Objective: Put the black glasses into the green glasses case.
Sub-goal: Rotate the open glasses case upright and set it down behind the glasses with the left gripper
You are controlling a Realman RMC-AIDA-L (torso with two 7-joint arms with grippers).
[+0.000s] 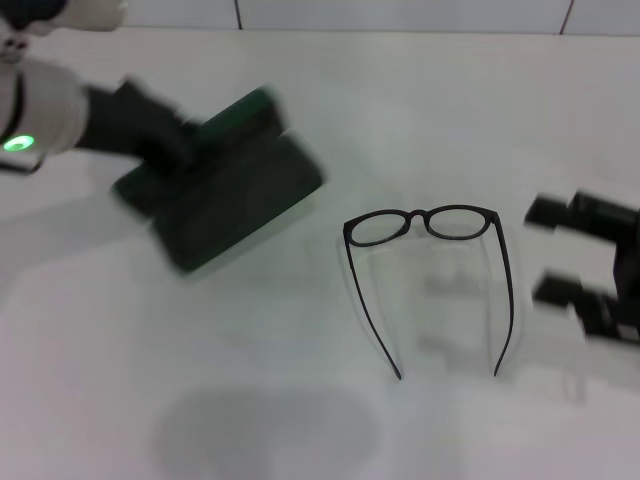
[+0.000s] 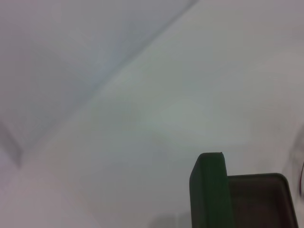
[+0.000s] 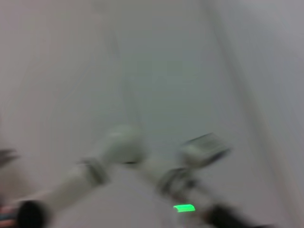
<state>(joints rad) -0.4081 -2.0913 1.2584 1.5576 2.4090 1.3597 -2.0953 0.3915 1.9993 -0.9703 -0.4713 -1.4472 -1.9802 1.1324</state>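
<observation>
- The left arm [image 1: 45, 115], white with a green indicator light, is seen at the far left of the head view, reaching in over the white table [image 1: 300, 420].
- The left gripper [image 1: 165, 140] is blurred in the head view; it is gripping the green glasses case [image 1: 225, 180]. Its fingers are closed on the case.
- The green glasses case is held above the table, left of centre, set at an angle. In the left wrist view the case [image 2: 209, 190] is seen open, with a green lid edge standing upright beside a dark interior.
- The black glasses [image 1: 430, 270] are located right of centre on the table, well apart from the case. They rest unfolded, the two lenses toward the far side and both temple arms extending toward the near side. No gripper is in contact with them.
- The right gripper [image 1: 590, 265] is seen at the right edge of the head view, just right of the glasses and apart from them. Its two black fingers are spread, with a clear gap between them and nothing held.
- The right wrist view is heavily blurred; only the left arm with its green light [image 3: 184, 207] is made out.
</observation>
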